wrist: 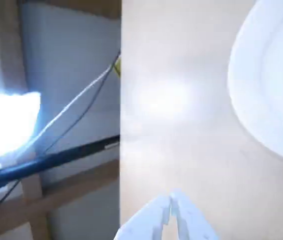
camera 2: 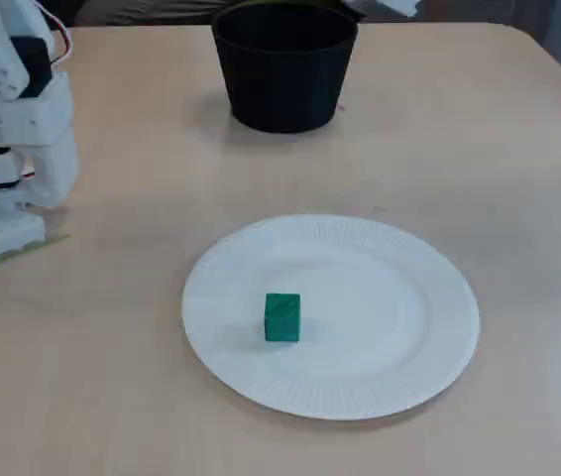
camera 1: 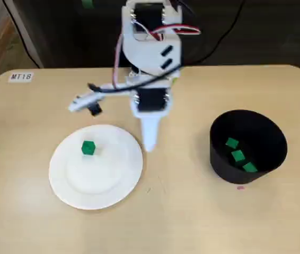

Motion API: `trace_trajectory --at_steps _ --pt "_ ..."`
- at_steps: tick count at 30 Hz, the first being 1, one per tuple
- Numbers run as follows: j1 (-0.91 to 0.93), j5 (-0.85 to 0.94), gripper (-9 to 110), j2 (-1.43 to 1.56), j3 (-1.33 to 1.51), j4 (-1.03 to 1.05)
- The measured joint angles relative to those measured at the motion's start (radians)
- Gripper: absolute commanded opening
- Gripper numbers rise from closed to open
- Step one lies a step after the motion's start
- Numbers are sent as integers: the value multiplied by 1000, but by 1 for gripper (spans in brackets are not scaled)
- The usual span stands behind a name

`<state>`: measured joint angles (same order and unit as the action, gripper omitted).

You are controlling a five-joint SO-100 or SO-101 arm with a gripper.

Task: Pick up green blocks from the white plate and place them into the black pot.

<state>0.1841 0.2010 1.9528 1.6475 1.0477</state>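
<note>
Bare table [camera 1: 176, 180] between white plate [camera 1: 68, 188] and black pot [camera 1: 220, 165], pot mouth uncovered

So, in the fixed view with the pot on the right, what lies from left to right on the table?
MT18 label → white plate, green block on it → gripper → black pot

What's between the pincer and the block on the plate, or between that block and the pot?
Nothing visible. The block sits alone on the plate; the pincer, shut, hangs just off the plate's right rim in a fixed view. Only bare table lies between plate and pot.
</note>
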Motion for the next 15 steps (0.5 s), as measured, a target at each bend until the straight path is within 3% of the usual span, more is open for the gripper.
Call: trace_trajectory --at_steps 4,15 --pt "160 41 -2 23 173 -8" --pt "388 167 -2 -44 190 140"
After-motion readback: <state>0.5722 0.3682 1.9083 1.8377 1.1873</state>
